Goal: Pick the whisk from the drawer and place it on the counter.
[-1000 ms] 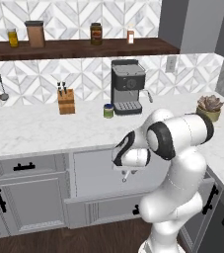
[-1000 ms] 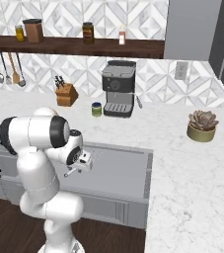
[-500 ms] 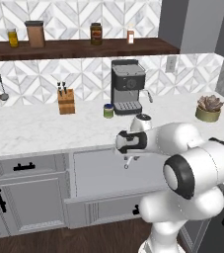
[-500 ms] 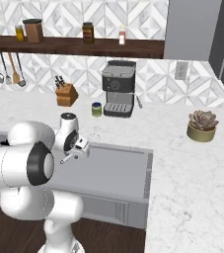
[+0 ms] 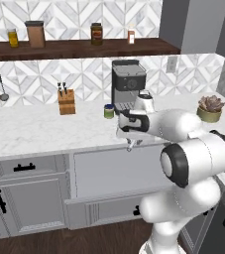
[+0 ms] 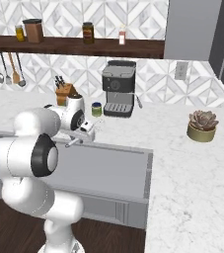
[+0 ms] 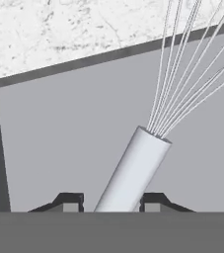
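Whisk [image 7: 133,168]: handle clamped in tool [image 7: 111,203], above open drawer [image 5: 109,171] beside marble worktop [image 5: 34,129]; no legible labels.

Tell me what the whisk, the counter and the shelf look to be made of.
Whisk: likely metal, a smooth pale silvery handle with thin wire loops.
Counter: marble-look stone, white with faint grey veins.
Shelf: probably wood, dark brown and matte.

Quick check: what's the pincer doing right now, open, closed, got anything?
Pincer: closed on the whisk handle, which sits between its two fingertips over the open drawer.
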Controlling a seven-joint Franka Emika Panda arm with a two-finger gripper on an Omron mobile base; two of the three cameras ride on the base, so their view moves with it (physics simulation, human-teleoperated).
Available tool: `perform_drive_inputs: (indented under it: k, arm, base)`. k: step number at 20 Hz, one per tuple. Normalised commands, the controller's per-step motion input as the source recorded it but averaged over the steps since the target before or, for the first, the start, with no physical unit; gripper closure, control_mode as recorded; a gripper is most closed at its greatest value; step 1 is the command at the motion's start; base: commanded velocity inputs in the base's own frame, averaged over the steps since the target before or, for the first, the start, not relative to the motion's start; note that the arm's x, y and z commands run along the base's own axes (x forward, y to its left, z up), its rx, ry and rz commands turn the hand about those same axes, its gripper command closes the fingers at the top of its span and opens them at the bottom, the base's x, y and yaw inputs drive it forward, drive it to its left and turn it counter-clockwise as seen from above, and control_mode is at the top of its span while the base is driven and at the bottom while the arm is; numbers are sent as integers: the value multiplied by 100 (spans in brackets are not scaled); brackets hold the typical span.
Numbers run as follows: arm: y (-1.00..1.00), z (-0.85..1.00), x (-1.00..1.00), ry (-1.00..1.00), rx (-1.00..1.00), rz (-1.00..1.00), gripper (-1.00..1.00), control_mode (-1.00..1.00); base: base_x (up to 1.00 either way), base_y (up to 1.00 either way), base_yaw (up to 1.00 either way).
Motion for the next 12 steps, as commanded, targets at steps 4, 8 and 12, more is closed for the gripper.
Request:
perform_drive_inputs:
  k: [4,8,12]
  arm:
    - [-42,1,99,13,0,0,100,-100]
    - [-9,-24,71,1,0,0,100,-100]
    - [0,-37,67,0,0,0,100,-100]
  base:
    - [0,0,0]
    - [0,0,0]
    - [0,0,0]
